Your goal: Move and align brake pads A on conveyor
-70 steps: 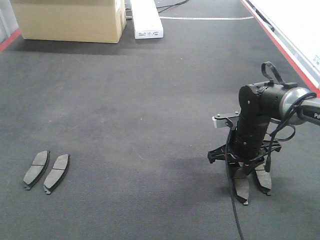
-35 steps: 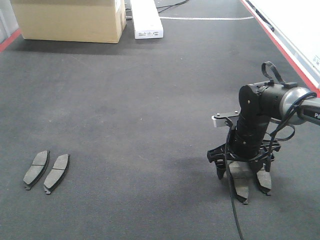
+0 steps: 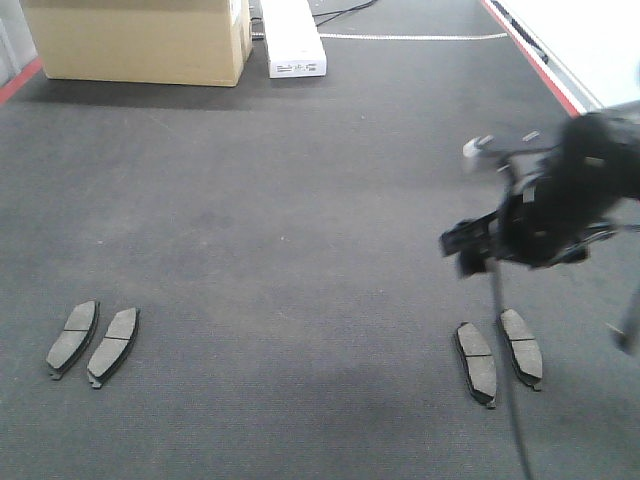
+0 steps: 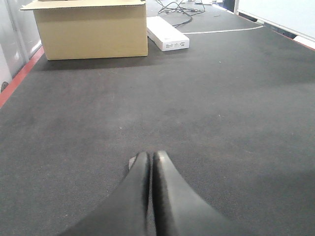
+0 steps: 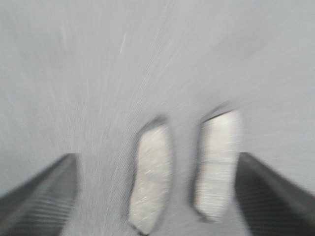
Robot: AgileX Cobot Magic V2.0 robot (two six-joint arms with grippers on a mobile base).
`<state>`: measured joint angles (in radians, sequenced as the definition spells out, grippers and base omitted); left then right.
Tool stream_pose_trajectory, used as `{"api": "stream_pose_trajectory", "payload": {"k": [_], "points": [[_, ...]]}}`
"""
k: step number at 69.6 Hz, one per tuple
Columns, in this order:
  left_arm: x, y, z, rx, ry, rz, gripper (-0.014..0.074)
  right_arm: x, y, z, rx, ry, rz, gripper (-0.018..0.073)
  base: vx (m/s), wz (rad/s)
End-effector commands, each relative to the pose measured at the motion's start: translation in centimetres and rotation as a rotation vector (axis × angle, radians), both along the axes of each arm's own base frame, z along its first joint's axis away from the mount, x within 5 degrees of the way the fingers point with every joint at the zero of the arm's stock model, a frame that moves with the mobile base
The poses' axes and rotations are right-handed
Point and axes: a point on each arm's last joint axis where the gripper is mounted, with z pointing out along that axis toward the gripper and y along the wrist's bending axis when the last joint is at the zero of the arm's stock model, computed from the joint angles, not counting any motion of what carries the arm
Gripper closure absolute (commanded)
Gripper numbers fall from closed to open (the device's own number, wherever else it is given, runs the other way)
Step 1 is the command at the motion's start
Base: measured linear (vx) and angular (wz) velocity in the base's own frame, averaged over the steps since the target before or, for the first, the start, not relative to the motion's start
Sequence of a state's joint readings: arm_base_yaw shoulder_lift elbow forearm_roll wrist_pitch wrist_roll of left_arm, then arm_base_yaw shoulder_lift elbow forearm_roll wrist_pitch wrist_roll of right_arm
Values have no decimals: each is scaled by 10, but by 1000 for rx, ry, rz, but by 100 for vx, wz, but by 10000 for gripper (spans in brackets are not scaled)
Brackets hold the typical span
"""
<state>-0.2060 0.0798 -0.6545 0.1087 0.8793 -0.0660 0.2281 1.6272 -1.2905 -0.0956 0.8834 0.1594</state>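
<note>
The right gripper (image 3: 500,245) has lifted off the conveyor (image 3: 300,200) since 0.5 s ago, when it stood low over the 2 right-hand brake pads A (image 3: 499,357); it is now a blurred shape above them, clear of both. The right wrist view shows its fingers (image 5: 39,189) spread wide, with those 2 pads (image 5: 184,172) lying side by side, apart, between them. The other 2 pads (image 3: 93,343) lie unmoved, well left of that pair. The left gripper (image 4: 150,169) has its fingers pressed together, holding nothing, far short of the cardboard box (image 4: 91,29).
</note>
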Motion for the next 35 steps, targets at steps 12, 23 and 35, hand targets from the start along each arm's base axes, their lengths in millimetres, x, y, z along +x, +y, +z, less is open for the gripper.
{"api": "stream_pose_trajectory", "payload": {"k": [12,23,35], "points": [[2,-1,12,-10,-71,-8,602,-62,-21,54,26,-345,-18,402,0,0],[2,-1,12,-10,-71,-8,602,-103,-29,50,53,-401,-14,575,0,0],[2,-1,12,-10,-71,-8,602,-146,-37,44,82,-472,-11,571,0,0]]}}
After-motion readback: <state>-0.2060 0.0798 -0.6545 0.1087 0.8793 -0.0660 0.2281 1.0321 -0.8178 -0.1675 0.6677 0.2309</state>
